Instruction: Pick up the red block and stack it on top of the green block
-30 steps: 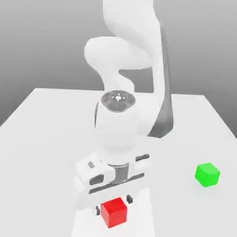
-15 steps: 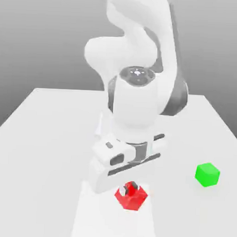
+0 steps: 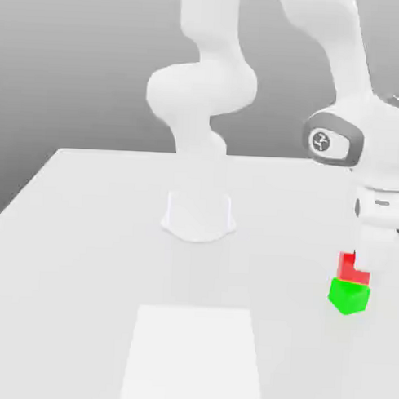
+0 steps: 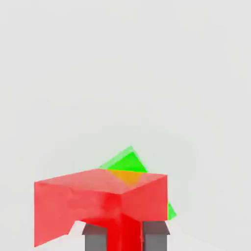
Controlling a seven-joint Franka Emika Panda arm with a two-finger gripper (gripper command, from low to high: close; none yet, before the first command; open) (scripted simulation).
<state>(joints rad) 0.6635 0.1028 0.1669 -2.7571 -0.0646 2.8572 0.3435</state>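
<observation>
Across the room, the big pale table [image 3: 85,271] spreads out wide and flat. Over it bends the white robot arm [image 3: 203,89], reaching toward the exterior view's right with its hand low down. A bright white patch [image 3: 193,358] lies on the table near the front. The gripper [image 4: 125,238] points down, and its jaws have hold of the red block [image 4: 93,196], with red filling the space between them. That red block is right above the green block [image 3: 349,297], which sits on the table. They look like they touch, but the hand hides some of the red one, so I can't be sure. The green one's corners poke out past the red one.
</observation>
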